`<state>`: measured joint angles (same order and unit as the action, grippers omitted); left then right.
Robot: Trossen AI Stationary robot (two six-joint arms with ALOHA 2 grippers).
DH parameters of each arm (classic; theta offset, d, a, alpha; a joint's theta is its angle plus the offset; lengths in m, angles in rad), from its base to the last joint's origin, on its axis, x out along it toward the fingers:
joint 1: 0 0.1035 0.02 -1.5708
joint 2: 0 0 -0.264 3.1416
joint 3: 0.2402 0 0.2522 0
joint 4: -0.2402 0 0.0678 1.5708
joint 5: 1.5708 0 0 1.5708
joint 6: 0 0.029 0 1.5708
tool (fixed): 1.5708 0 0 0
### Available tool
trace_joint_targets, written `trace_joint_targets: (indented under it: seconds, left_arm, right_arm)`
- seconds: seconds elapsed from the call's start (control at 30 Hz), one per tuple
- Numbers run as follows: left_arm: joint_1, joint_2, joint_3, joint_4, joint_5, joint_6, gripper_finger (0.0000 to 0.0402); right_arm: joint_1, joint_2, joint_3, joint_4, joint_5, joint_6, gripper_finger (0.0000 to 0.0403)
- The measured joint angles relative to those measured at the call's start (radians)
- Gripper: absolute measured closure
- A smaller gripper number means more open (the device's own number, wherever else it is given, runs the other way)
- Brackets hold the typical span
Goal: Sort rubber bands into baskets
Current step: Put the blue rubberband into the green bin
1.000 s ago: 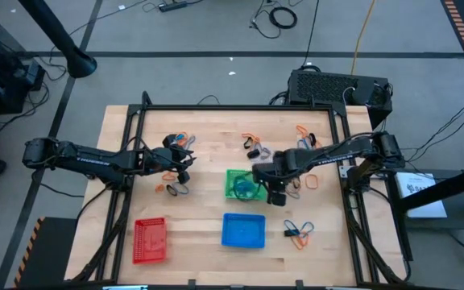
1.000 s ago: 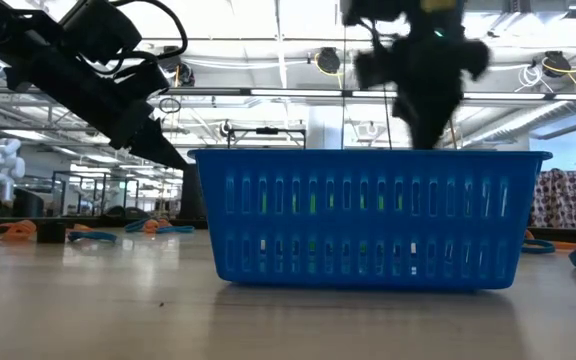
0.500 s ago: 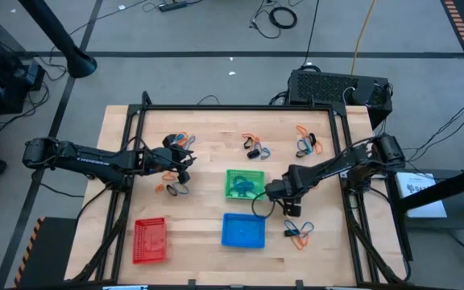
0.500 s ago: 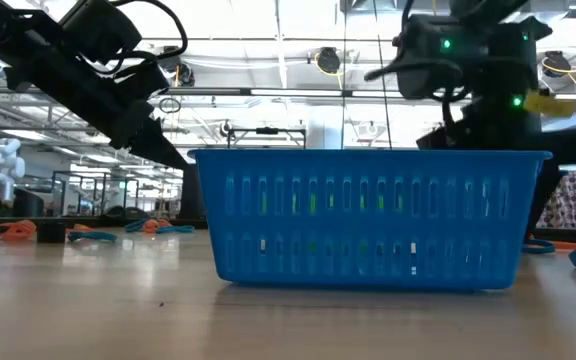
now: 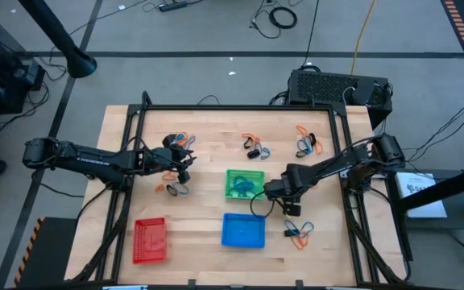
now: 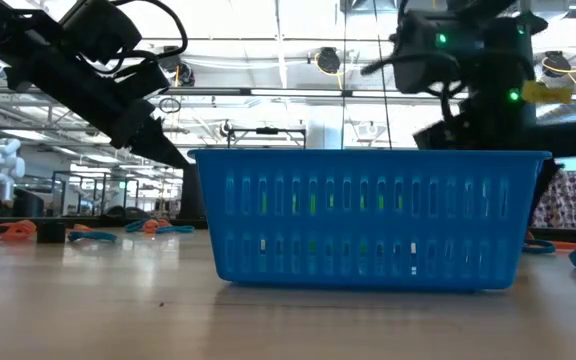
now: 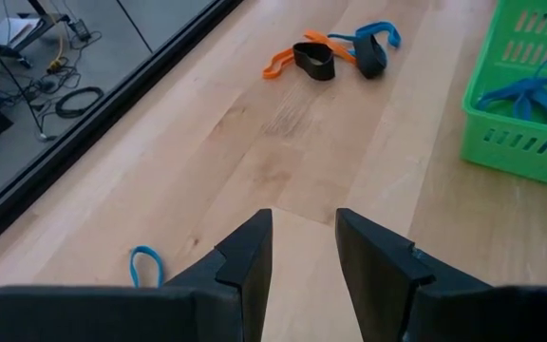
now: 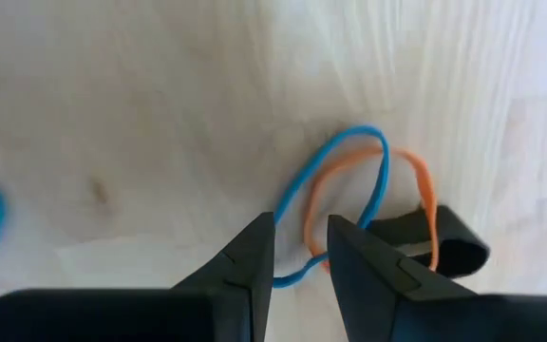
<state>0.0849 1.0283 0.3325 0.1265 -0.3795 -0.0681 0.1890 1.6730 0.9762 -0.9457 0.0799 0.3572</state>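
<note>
Hovering low between the green basket (image 5: 244, 184) and the small cluster of rubber bands (image 5: 299, 233) at the near right, your right claw (image 5: 290, 206) has its fingers slightly apart and empty, set over a blue band (image 8: 335, 204) looped with an orange band (image 8: 373, 204) and a black band (image 8: 430, 242), probably to pick one out. Your left claw (image 5: 185, 173) waits at the far left, fingers apart, holding nothing, above a loose pile (image 5: 174, 188) on the worktop (image 5: 208, 205). Blue bands already lie in the green basket; the blue basket (image 5: 243, 230) and red basket (image 5: 150, 239) sit near. From the low camera the blue basket hides most of the worktop, and you cannot tell which band the right claw is aimed at.
</note>
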Motion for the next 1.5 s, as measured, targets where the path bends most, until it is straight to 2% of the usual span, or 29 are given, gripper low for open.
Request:
trace_joint_targets:
  seconds: [0.23,0.5,0.6,0.87,1.0,1.17,1.27,1.5]
  left_arm:
    - [0.000,0.000,0.000,0.000,-0.004,0.003,0.0275]
    - [0.000,0.000,0.000,-0.004,-0.004,0.003,0.0275]
    - [0.000,0.000,0.000,-0.004,-0.004,0.003,0.0275]
    - [0.000,0.000,0.000,-0.004,-0.004,-0.002,0.0275]
    - [0.000,0.000,0.000,-0.004,-0.004,-0.002,0.0275]
    - [0.000,0.000,0.000,-0.003,-0.004,-0.002,0.0275]
    - [0.000,0.000,0.000,-0.003,-0.004,-0.002,0.0275]
    - [0.000,0.000,0.000,0.001,-0.004,-0.002,0.0275]
  right_arm:
    - [0.003,0.000,0.038,0.043,-0.020,0.024,0.0310]
    - [0.063,0.000,0.038,0.070,-0.290,0.165,0.0310]
    - [0.106,0.000,0.038,0.128,-0.350,0.212,0.0310]
    - [0.186,0.000,0.038,0.292,-0.344,0.344,0.0310]
    - [0.201,0.000,0.038,0.306,-0.336,0.409,0.0310]
    - [0.219,0.000,0.018,0.307,-0.233,0.612,0.0310]
    - [0.219,0.000,-0.002,0.307,-0.216,0.722,0.0310]
    - [0.219,0.000,-0.012,0.306,-0.210,0.701,0.0310]
